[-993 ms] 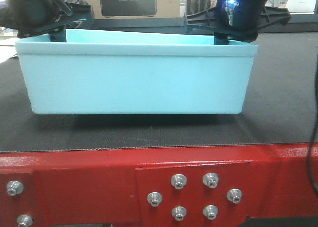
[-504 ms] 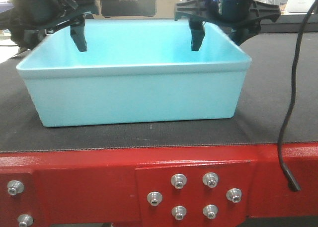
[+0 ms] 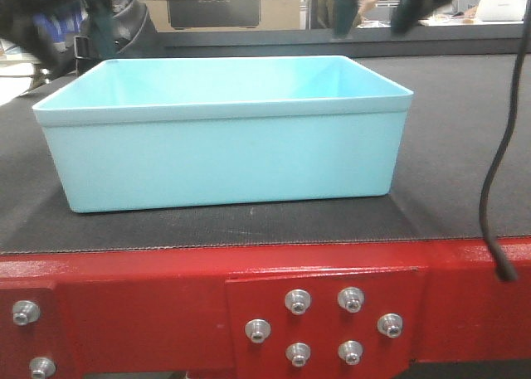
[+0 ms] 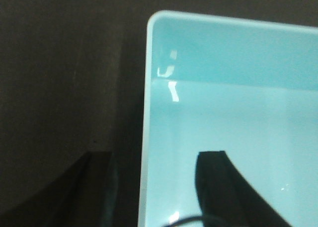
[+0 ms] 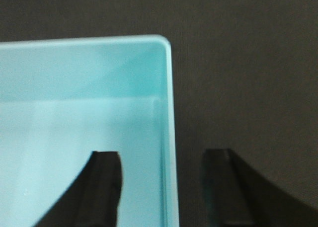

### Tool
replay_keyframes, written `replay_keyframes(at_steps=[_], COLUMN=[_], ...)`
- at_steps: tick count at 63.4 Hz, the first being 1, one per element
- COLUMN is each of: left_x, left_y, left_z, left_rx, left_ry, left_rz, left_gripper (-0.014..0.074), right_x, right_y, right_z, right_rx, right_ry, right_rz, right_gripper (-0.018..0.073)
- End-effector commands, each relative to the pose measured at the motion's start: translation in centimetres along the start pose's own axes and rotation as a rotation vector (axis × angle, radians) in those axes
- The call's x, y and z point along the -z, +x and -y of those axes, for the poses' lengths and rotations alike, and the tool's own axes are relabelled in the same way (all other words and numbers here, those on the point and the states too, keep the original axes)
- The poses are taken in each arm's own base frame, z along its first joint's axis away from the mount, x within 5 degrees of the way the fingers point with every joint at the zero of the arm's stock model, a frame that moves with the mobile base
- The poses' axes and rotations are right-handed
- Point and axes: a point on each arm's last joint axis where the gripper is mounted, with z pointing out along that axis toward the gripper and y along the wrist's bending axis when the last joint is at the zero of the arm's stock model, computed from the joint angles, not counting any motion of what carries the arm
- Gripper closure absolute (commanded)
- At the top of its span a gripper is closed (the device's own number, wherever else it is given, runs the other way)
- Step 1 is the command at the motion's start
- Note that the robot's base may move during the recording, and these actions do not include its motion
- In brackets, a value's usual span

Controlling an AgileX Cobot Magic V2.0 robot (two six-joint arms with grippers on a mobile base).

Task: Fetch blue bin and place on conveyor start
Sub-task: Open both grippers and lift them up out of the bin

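The blue bin, a pale turquoise tub, stands flat and empty on the conveyor start's dark belt, just behind the red frame. Both arms are lifted clear of it and show only as dark blurs at the top, the left arm and the right arm. My left gripper hangs open above the bin's left wall, one finger over the belt and one over the inside. Over the right wall, my right gripper is open in the same way. Neither touches the bin.
A plate of silver bolts sits on the red frame's front. A black cable hangs down at the right, over the belt's edge. Cardboard boxes and desks stand beyond the belt's far side.
Two seconds ago both grippers held the bin's walls, slightly above the belt. The bin then came down onto it. Both grippers have since let go and risen out of the bin.
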Motion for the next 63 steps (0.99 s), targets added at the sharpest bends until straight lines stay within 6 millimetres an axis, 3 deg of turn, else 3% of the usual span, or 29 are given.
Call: replay_keyframes(at_steps=[1,7,11,26,42,52,63], left_x=[4.0,6.7,7.8,8.8,9.8,11.5,14.6], left_y=[-1.1,-0.9,-0.3,3.4,8.3,11.4,13.6], left_z=[0.1,0.4,0.5,0.1,-1.5,-3.5,-5.6], left_rx=[0.0,-0.036,-0.064,-0.027,-0.02,-0.019,-0.013], left_ry=[0.045,0.086,0.117,0.304,0.501,0.528,0.56], left_rz=[0.085,0.128,0.152,0.251,0.437,0.472,0.563], left_gripper=[0.05,0.0701,0.0707,0.0707,0.0707,0.0707,0.0707], right_x=[2.6,4.3,4.9,7.4,10.4,12.4,14.8], right_y=[-1.4,-1.9,-1.9,0.4,5.9,9.6,12.2], right_z=[0.6,0.8,0.9,1.1,2.3,3.7,5.1], right_rx=[0.003,0.013,0.012,0.071,0.156,0.173,0.168], right_ry=[-0.003,-0.014,-0.023,-0.186,-0.354,-0.389,-0.397], right_rz=[0.075,0.111,0.127,0.305,0.477,0.51,0.555], right_gripper=[0.0432,0.0604,0.0725,0.0726,0.0726,0.0726,0.0726])
